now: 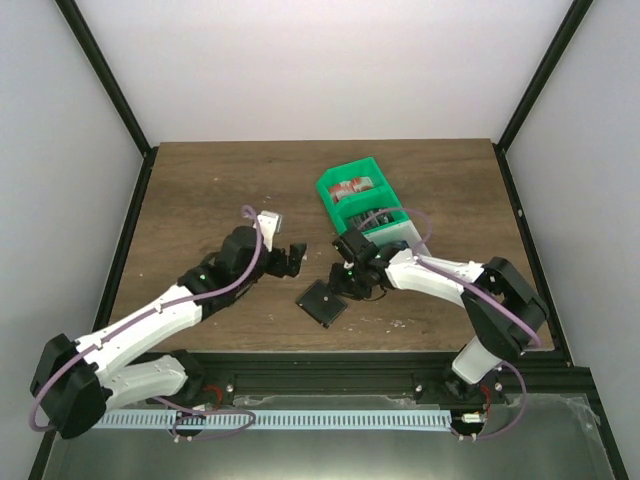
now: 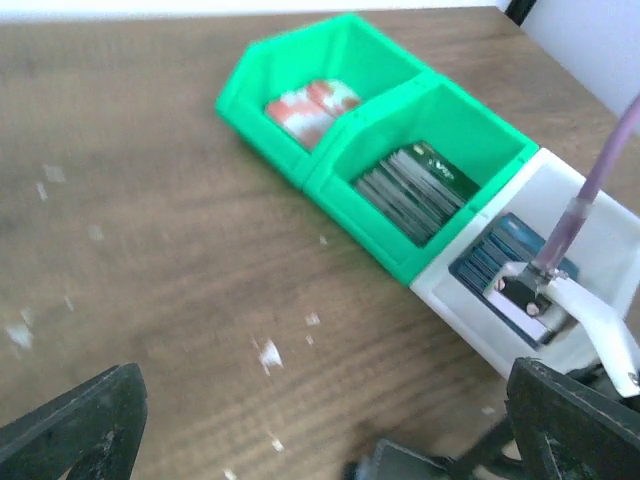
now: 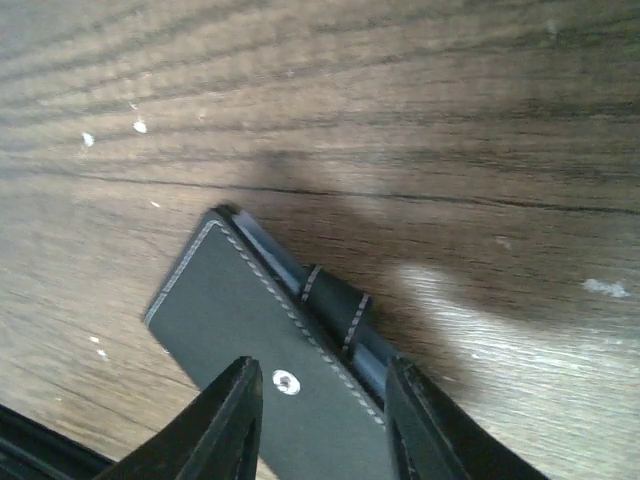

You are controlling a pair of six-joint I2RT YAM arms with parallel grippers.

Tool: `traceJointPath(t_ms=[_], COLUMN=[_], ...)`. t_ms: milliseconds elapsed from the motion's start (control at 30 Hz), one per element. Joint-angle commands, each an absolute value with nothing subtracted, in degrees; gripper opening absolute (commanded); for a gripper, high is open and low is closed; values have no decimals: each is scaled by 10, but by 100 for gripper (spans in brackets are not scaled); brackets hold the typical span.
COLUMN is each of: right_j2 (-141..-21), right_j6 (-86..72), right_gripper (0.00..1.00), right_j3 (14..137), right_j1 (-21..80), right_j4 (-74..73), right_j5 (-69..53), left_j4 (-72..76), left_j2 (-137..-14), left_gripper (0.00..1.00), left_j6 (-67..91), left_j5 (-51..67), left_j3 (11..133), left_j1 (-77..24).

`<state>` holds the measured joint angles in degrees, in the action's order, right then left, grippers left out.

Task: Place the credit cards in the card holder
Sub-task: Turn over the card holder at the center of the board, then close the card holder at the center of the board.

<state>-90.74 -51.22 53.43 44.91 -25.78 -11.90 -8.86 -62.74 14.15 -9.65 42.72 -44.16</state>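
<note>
Left jaws stand wide apart, grasping nothing; right jaws, half-parted, are poised over the face of the closed card holder (image 3: 250, 330), which lies flat on the surface (image 1: 200, 190); blue credit cards (image 2: 505, 262) lie in the white bin (image 2: 455, 300) adjoining two green bins (image 2: 265, 125).

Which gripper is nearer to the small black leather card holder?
Right. The right gripper is directly over the black card holder; the left gripper stands apart, on its left side.

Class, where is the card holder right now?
The card holder lies flat on the table near its front edge, mid-width in the top view, just under the right gripper and nearer than the green bins.
</note>
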Motion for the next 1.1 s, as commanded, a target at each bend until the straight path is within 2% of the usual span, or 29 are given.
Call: traceJointPath(t_ms=[0,67,200,333,433,600,733,833,967,1067], right_j2=[-916,-915,-915,-915,-914,-912,-911,-906,-891,-886], right_j6=[-510,-510,-510,-510,-510,-510,-510,-510,-510,-510], right_gripper=[32,29,23,20,14,13,13,16,29,34], right_j3=[526,520,505,493,486,474,471,479,490,499], right_j1=[453,454,458,468,474,490,495,496,496,496], right_j4=[-261,-259,-248,-226,-200,-134,-88,-106,-142,-174], right_j5=[-104,-113,-141,-170,-185,-193,-209,-171,-105,-51], left_j4=[-117,-118,-110,-96,-103,-108,-101,-102,-117,-127], left_j2=[-604,-602,-609,-629,-658,-715,-738,-750,-770,-792], left_gripper=[100,99,90,79,68,54,46,43,40,37], left_j6=[369,401,449,473,484,489,486,478,458,441], left_j5=[39,65,109,138,146,153,147,140,111,96], left_j3=[357,332,286,263,264,268,271,280,301,318], left_j1=[-421,-421,-420,-419,-420,-419,-420,-420,-420,-420])
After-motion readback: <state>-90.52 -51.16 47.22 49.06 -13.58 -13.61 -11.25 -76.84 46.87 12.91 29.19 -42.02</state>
